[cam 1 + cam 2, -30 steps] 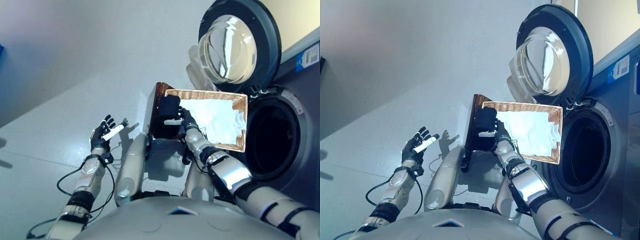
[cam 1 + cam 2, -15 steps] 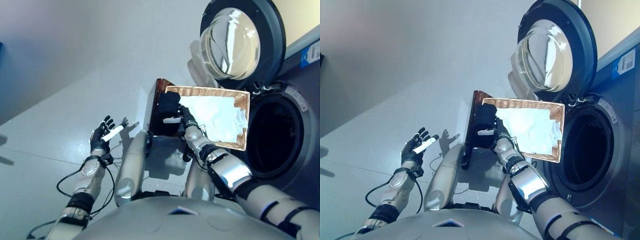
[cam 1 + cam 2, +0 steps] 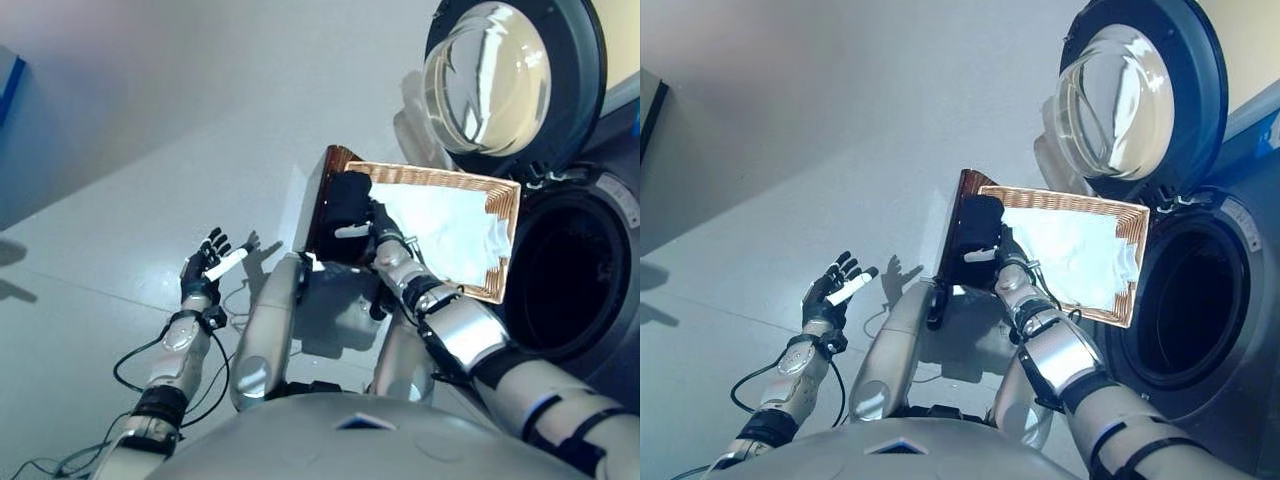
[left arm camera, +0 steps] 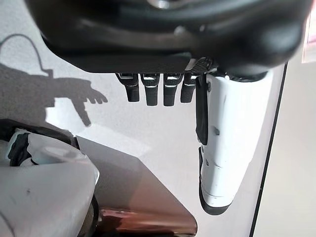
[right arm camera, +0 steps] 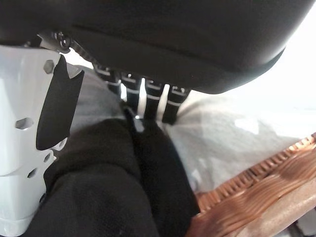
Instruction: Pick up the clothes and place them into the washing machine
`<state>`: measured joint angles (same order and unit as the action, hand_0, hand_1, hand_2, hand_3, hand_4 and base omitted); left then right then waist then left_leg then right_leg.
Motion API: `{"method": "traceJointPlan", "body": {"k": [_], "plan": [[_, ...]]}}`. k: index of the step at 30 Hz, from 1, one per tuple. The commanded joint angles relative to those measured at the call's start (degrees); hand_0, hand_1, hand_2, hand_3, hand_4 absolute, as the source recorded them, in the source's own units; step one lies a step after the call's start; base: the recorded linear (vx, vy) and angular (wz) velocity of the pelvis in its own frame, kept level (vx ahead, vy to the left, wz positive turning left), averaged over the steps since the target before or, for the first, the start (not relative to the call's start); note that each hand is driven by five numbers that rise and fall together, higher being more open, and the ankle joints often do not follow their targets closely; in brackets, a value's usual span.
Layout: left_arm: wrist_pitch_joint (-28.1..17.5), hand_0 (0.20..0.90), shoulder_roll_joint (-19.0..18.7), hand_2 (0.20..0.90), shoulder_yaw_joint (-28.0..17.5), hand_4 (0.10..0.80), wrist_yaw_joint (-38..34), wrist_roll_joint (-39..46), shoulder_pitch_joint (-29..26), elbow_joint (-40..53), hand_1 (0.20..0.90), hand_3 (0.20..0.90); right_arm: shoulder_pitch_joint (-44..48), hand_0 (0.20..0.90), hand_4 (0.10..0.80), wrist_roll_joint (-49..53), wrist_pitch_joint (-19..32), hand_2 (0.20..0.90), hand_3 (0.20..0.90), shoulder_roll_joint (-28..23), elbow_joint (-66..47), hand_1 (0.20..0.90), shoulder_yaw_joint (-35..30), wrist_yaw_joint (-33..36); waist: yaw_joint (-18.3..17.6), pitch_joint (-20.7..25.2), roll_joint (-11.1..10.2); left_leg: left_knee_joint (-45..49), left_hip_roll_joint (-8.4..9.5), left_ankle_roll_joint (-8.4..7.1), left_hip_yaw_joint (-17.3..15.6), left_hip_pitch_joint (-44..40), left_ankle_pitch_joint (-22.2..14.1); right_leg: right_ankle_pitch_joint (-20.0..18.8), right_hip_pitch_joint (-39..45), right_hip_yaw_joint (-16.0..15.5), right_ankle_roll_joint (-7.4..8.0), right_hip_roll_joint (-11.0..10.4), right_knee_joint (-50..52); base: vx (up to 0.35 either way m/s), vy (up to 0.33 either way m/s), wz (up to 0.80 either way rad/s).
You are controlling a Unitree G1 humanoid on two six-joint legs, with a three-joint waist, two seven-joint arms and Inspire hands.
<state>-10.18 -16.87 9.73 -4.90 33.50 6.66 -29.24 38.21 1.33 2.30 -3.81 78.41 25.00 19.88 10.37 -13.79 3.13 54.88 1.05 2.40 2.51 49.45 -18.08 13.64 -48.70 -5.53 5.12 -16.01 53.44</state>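
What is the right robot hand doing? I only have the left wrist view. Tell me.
Observer: The right robot hand is open over a black cloth at the left end of the basket.
Operator: Report what else is in the basket.
Observer: A white cloth lies in it.
Operator: Check the washing machine.
Observer: The washing machine stands just right of the basket, its door swung open.
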Motion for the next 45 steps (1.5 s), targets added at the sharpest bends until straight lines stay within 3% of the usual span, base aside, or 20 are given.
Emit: {"method": "traceJointPlan", "body": {"k": [1,20,27,33,37,42,45], "plan": [[-3.40,0.900,-4.25,0.900,0.57,0.800,0.03,0.03,-1.84,6.18,0.900,0.900,4.28,0.200,0.300,-1.87,1.06,0.200,0.200,4.54,1.24,0.200,0.50,-2.60,2.88,0.89,2.06,1.00,1.94,-0.09,-0.38,-0.21,-1.60,4.66,1.89,-0.04,-1.61,-0.90,2.35,0.009,0.005,0.11],[-3.45,0.900,-4.05,0.900,0.03,0.800,-0.03,0.01,-1.47,5.21,0.900,0.900,3.28,0.200,0.300,1.68,2.03,0.200,0.200,3.61,1.38,0.200,-2.06,-1.90,1.73,1.98,1.43,-1.10,1.41,0.02,-0.52,-1.11,-0.98,3.66,1.92,0.24,-1.51,-0.37,0.86,0.006,0.000,-0.01],[-3.69,0.900,-3.95,0.900,-0.78,0.800,0.07,0.21,-1.54,4.11,0.900,0.900,1.08,0.200,0.300,13.90,6.08,0.200,0.200,0.50,-1.78,0.200,-7.33,-2.74,0.50,2.03,0.51,-5.70,0.89,-0.23,-0.73,-3.34,0.83,1.72,3.39,0.22,-1.40,0.24,-2.79,0.003,-0.007,0.00],[-3.98,0.900,-3.95,0.900,-2.20,0.800,1.31,1.10,-0.65,3.96,0.900,0.900,-4.03,0.200,0.300,29.75,10.83,0.200,0.200,-3.62,-7.86,0.200,-12.90,-7.35,-1.38,2.01,-0.87,-11.68,0.12,-0.60,-1.75,-6.58,2.94,-0.81,5.77,0.82,-1.15,1.27,-8.53,0.010,-0.023,-0.02],[-4.18,0.900,-3.53,0.900,-2.81,0.800,2.04,1.58,-0.60,3.53,0.900,0.900,-6.29,0.200,0.300,35.20,12.18,0.200,0.200,-5.36,-10.17,0.200,-14.71,-10.11,-2.24,1.78,-1.26,-14.46,-0.02,-0.67,-2.44,-8.19,4.00,-2.11,7.00,1.07,-0.88,1.71,-11.43,0.007,-0.020,-0.19],[-4.86,0.900,-2.79,0.900,-3.42,0.800,2.97,2.52,-1.03,2.74,0.900,0.900,-9.18,0.200,0.300,41.62,13.54,0.200,0.200,-7.74,-13.22,0.200,-17.32,-13.59,-3.67,1.24,-1.80,-19.87,0.01,-0.76,-3.68,-11.47,6.24,-4.10,9.49,1.88,-0.54,2.71,-16.54,0.014,-0.019,-0.16],[-5.23,0.900,-1.83,0.900,-3.83,0.800,3.81,2.83,-1.46,1.71,0.900,0.900,-11.44,0.200,0.300,45.45,14.42,0.200,0.200,-8.90,-15.27,0.200,-19.42,-16.16,-4.64,1.19,-1.99,-24.66,-0.08,-0.72,-4.33,-13.57,9.66,-7.49,11.06,1.84,-0.59,3.07,-21.12,-0.056,-0.026,-0.14]]}}
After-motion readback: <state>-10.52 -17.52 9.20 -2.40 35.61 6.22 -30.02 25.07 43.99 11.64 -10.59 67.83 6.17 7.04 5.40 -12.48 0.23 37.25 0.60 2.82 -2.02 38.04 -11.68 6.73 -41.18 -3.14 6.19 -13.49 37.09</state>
